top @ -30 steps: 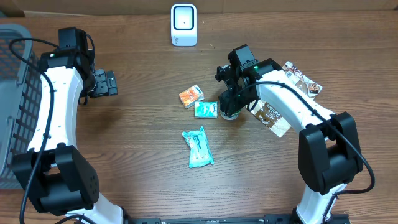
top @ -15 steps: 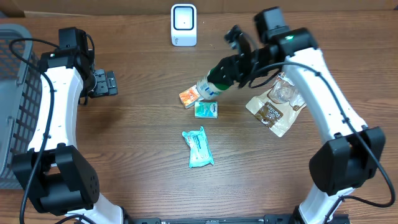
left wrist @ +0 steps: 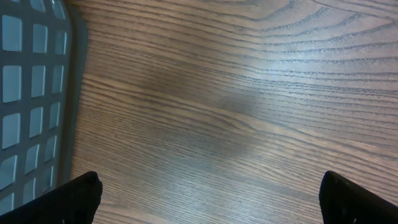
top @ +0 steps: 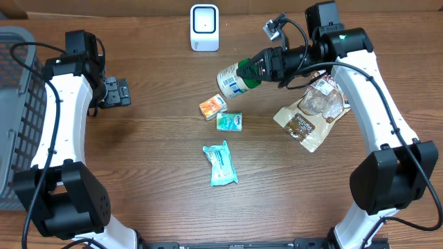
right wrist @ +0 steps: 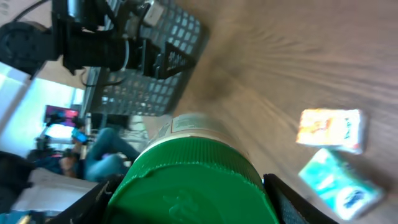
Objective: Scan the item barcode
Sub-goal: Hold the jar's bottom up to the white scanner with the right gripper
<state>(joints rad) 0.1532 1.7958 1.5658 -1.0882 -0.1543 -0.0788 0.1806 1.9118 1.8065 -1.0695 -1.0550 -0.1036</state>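
Item: bottle point(top: 234, 80), white label, green cap, tilted in the air above the desk point(top: 138, 159), cap end gripped in my right fingers point(top: 260, 66). Scanner point(top: 204, 28) at its 11 o'clock. Orange packet point(top: 212, 106) and teal packet point(top: 229, 122) at its 6 o'clock. My left fingers point(top: 116, 91) spread wide, far off at 9 o'clock, near the basket point(top: 14, 104).

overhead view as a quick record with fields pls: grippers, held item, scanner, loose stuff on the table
right gripper: shut on the cap end of a white bottle with a green cap
bottle pose: lifted off the table, tipped on its side
left gripper: open, empty
scanner: white box-shaped scanner, upright at the far edge, apart from the bottle
loose items: small orange packet, small teal packet, long teal pouch, brown pouch
basket: grey mesh basket, left edge
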